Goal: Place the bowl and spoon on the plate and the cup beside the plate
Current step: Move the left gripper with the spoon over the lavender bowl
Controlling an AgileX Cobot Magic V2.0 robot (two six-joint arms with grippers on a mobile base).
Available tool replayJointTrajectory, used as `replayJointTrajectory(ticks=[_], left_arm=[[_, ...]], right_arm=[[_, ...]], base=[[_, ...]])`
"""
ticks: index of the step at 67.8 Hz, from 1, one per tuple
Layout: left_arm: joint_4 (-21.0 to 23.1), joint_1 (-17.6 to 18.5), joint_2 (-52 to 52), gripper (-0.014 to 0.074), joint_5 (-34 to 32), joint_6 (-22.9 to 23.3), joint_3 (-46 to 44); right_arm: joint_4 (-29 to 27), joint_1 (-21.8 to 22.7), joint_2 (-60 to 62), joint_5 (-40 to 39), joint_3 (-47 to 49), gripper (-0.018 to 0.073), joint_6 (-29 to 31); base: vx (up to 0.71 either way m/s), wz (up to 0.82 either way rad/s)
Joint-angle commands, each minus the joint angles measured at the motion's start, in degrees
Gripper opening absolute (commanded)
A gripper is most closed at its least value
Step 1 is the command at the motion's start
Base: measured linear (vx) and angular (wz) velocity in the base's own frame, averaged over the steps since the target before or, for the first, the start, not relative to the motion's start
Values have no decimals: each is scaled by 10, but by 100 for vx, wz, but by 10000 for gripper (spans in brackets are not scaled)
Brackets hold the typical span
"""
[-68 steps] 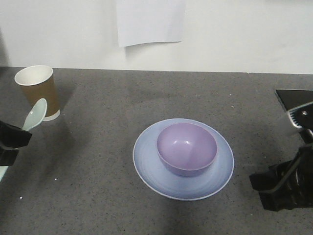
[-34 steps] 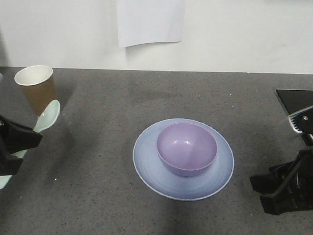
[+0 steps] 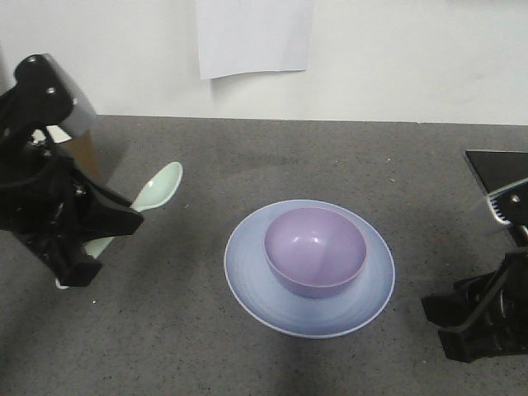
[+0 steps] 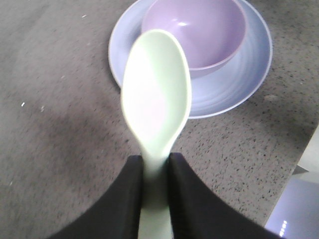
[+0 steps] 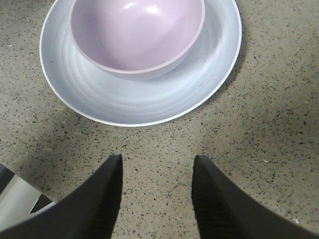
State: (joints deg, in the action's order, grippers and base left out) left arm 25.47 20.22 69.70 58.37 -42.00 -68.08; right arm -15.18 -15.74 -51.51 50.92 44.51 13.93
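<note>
Spoon (image 4: 155, 94) clamped in left fingers (image 4: 127, 199); right fingers (image 5: 99, 199) apart. Lay it on plate (image 3: 246, 266), bowl's (image 3: 315, 247) 9 o'clock.

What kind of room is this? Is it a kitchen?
Probably a robot test bench, not a kitchen: a grey speckled table against a plain white wall with a sheet of paper stuck on it, and a black left gripper holding the spoon near the plate.

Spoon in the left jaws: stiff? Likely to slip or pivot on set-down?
Probably stiff: the spoon juts straight from the left gripper without drooping. Likely light: it looks like small, thin plastic. Could pivot: the jaws pinch only its narrow, smooth-looking handle.
</note>
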Motion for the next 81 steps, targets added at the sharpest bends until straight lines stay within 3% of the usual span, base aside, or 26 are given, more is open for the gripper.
replayJointTrajectory(ticks=[1, 18, 41, 63, 81], left_arm=[[1, 33, 26, 66, -14, 0, -47], [-31, 113, 127, 66, -14, 7, -124], [-155, 197, 254, 66, 0, 45, -246], [-255, 251, 346, 66, -1, 46, -337], [-290, 264, 387, 66, -6, 45, -350]], right_arm=[[-5, 2, 7, -31, 16, 316, 5], [-5, 2, 7, -31, 16, 316, 5], [-5, 2, 7, -31, 16, 316, 5], [-5, 2, 7, -31, 16, 316, 5], [-5, 2, 7, -31, 16, 316, 5]], base=[[0, 0], [0, 0], [0, 0], [0, 0], [0, 0]])
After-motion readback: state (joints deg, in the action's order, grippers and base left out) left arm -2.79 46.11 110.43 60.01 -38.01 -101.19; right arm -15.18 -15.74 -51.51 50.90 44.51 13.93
